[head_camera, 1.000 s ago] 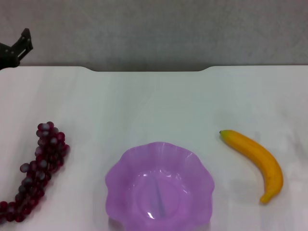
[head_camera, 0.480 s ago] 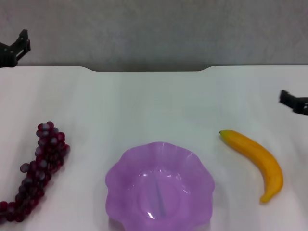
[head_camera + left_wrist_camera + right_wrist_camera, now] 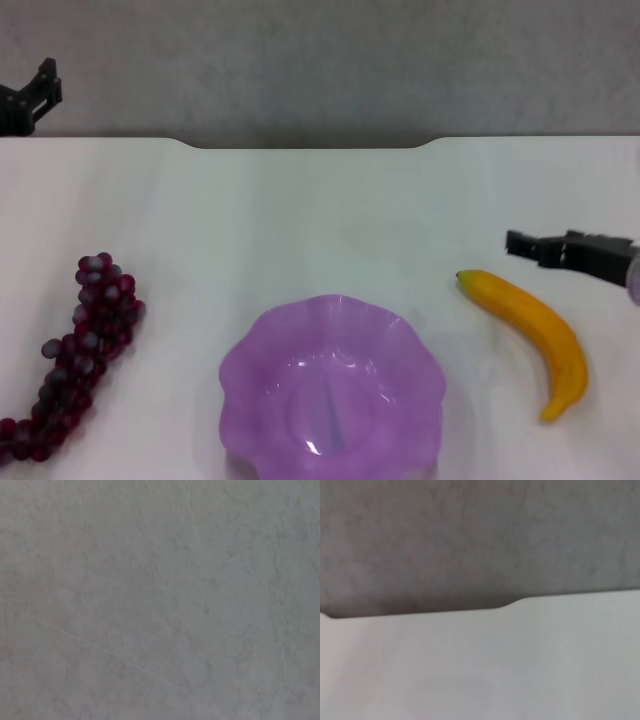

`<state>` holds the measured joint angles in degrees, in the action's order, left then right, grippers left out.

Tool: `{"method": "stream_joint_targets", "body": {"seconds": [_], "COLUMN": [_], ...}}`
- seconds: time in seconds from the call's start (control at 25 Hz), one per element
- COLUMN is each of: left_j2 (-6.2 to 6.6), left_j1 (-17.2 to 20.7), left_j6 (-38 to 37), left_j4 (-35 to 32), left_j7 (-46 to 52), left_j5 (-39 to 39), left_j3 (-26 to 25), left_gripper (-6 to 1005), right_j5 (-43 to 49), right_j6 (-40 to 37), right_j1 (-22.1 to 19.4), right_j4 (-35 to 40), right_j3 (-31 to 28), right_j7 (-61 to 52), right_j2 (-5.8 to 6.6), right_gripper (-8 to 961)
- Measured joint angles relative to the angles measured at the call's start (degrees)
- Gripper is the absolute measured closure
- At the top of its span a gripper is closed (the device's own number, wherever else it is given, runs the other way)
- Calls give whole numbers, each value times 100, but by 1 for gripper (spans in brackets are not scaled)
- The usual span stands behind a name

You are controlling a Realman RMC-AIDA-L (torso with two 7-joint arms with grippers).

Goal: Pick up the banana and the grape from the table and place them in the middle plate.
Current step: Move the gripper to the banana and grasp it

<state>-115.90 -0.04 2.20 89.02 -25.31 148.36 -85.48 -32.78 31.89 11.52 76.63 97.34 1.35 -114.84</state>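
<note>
In the head view the banana (image 3: 535,335) lies on the white table (image 3: 320,210) at the right, its stem end toward the middle. The grape bunch (image 3: 75,355) lies at the left. The purple scalloped middle plate (image 3: 332,385) sits at the front centre, with nothing in it. My right gripper (image 3: 522,243) reaches in from the right edge, just beyond the banana's stem end and above the table. My left gripper (image 3: 35,95) is at the far left, beyond the table's far edge. The wrist views show none of the task's things.
The table's far edge has a notch (image 3: 310,146) in the middle, with a grey floor (image 3: 320,60) behind it. The right wrist view shows the same table edge (image 3: 510,602) and the grey floor. The left wrist view shows only the grey floor.
My right gripper has come into view from the right edge and moved left toward the banana's stem end. The left gripper, fruit and plate have stayed where they were.
</note>
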Motion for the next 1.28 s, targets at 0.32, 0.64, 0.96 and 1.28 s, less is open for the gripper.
{"method": "stream_joint_targets", "body": {"seconds": [0.32, 0.64, 0.96, 1.28], "left_j2": [1, 2, -5, -4], "left_j1": [57, 30, -19, -23], "left_j6": [36, 74, 218, 242], "left_j4": [7, 1, 30, 30], "left_j7": [-3, -13, -49, -52], "left_j5": [-1, 0, 14, 24], "left_j3": [-77, -101, -101, -136], "left_gripper": [135, 135, 135, 135], "right_j5": [-605, -483, -364, -372], "right_j6": [544, 816, 967, 983], "right_j1": [526, 752, 1203, 1412], "right_j4": [-915, -1320, -2001, -2371], "right_j3": [-173, -442, -434, -399], "right_j7": [430, 465, 463, 476], "right_j2": [-7, 2, -8, -12], "right_gripper": [94, 95, 97, 99]}}
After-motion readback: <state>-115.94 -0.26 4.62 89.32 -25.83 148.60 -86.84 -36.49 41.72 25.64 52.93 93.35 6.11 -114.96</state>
